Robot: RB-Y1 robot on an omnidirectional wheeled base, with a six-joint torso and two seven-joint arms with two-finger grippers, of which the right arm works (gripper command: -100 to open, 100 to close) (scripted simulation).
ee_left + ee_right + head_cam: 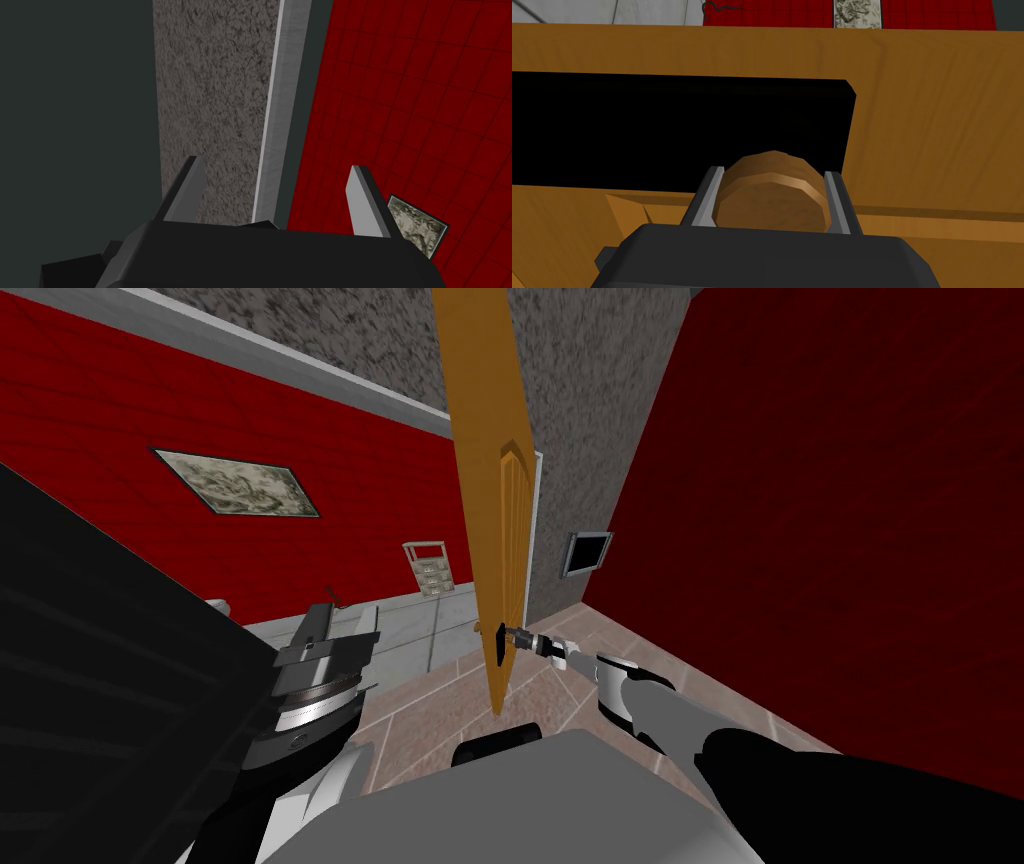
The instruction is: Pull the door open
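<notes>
An orange-brown wooden door stands partly open ahead of me, seen almost edge-on. On it sits a black plate with a round brown knob. My right gripper reaches straight to that plate, and its two fingers press the knob's sides, shut on it. The door's wood and the black plate lie close behind the knob. My left gripper is raised at my left side, away from the door; its fingers stand wide apart with nothing between them.
Red walls close in on the right and at the left. A grey speckled wall lies behind the door, with a small dark-framed panel. A small white drawer unit stands by the left wall. The floor is tan tile.
</notes>
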